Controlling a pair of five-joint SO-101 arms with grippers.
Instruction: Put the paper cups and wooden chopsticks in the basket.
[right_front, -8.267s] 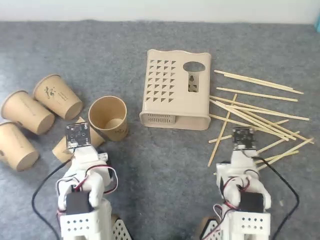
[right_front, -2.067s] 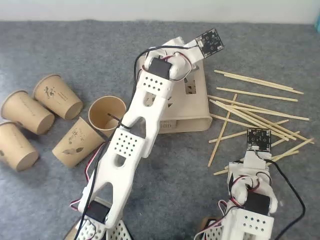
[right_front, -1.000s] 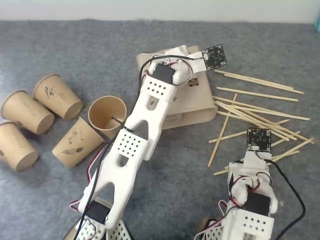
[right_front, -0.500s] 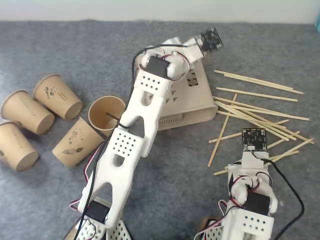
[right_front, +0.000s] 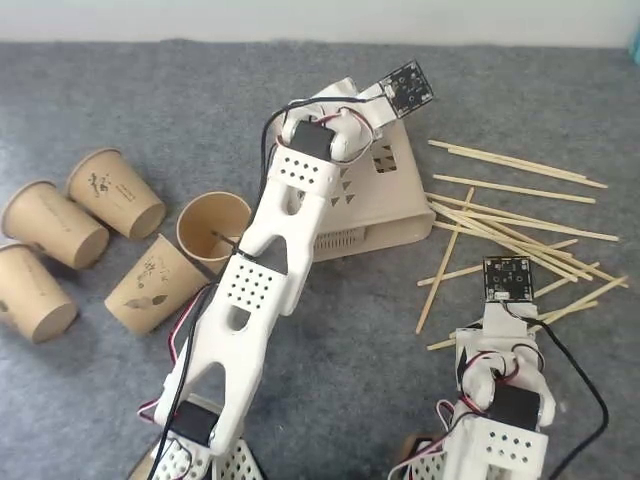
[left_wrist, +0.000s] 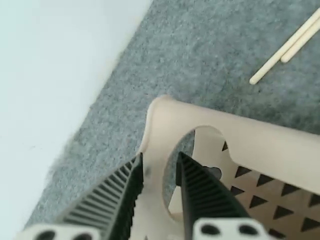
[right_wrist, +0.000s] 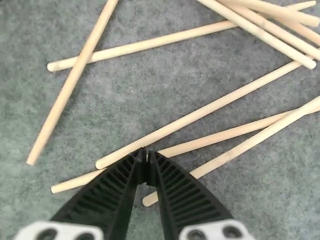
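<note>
The beige basket (right_front: 385, 200) with triangular holes lies tilted at the table's middle. My left gripper (left_wrist: 159, 162) is part open at the basket (left_wrist: 240, 145), its jaws straddling the wall at the handle hole on the far edge. Several paper cups lie on their sides at the left (right_front: 115, 192), and one cup (right_front: 213, 232) shows its open mouth beside my left arm (right_front: 270, 270). Wooden chopsticks (right_front: 510, 230) are scattered to the right of the basket. My right gripper (right_wrist: 146, 155) is shut and holds nothing, its tips just above a chopstick (right_wrist: 210, 110).
Grey carpet covers the table. A pale wall (left_wrist: 55, 65) runs along the far edge behind the basket. My right arm (right_front: 498, 370) stands at the front right, close to the nearest chopsticks. Bare carpet lies between the two arm bases.
The left gripper has raised and twisted the basket's far edge, so the basket now sits skewed with a corner toward the chopsticks. The right wrist has shifted slightly right.
</note>
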